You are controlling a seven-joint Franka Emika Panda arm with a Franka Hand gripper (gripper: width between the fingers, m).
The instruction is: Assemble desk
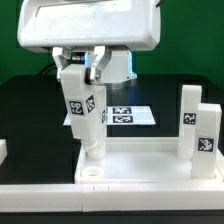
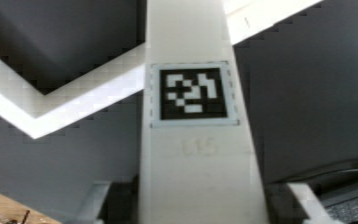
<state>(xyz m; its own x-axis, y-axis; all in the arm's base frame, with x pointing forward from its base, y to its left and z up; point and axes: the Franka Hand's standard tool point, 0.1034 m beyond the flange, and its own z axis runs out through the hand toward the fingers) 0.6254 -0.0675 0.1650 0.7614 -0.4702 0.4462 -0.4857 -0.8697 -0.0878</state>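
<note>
Gripping tagged leg (image 1: pixel 83 112) in claw (image 1: pixel 80 75), upright over desk top (image 1: pixel 140 165).

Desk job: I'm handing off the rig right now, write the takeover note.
Gripper: shut on the held leg, which hangs upright, slightly tilted.
Desk top: flat at the front of the table. The held leg's lower end is at its near corner on the exterior view's left; whether it is seated cannot be told.
Done: two legs stand upright at the top's far and near corners, on the exterior view's right.
Left: seat this leg, release. A fourth leg stands at the top's far left corner, partly behind the held leg.
Marker board: behind the top.
</note>
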